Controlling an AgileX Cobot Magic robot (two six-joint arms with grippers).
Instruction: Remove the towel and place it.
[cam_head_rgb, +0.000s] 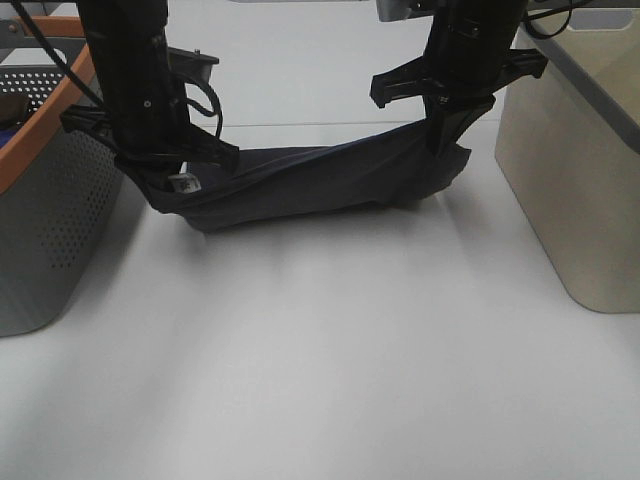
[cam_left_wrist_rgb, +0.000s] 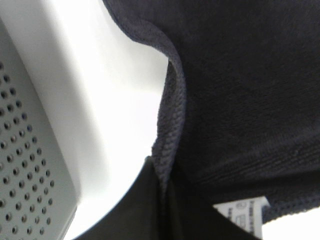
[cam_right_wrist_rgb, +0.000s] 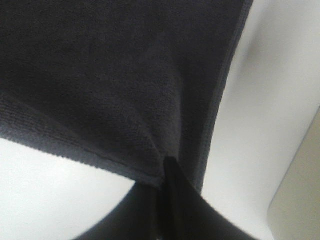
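Observation:
The dark navy towel (cam_head_rgb: 320, 180) hangs stretched between my two grippers, sagging in the middle just above the white table (cam_head_rgb: 330, 360). My left gripper (cam_head_rgb: 170, 172) is shut on its left corner, where a small white tag (cam_head_rgb: 182, 184) shows. My right gripper (cam_head_rgb: 437, 140) is shut on the right corner, held slightly higher. In the left wrist view the terry cloth (cam_left_wrist_rgb: 240, 90) and its tag (cam_left_wrist_rgb: 245, 215) take up the middle and right of the frame, pinched at the closed fingers (cam_left_wrist_rgb: 150, 210). The right wrist view shows the hemmed cloth (cam_right_wrist_rgb: 110, 75) gathered into the closed fingers (cam_right_wrist_rgb: 172, 200).
A grey perforated basket (cam_head_rgb: 50, 220) with an orange rim stands at the left, close beside the left arm; its wall (cam_left_wrist_rgb: 25, 165) shows in the left wrist view. A beige bin (cam_head_rgb: 580, 170) stands at the right, its side (cam_right_wrist_rgb: 300, 195) near the right gripper.

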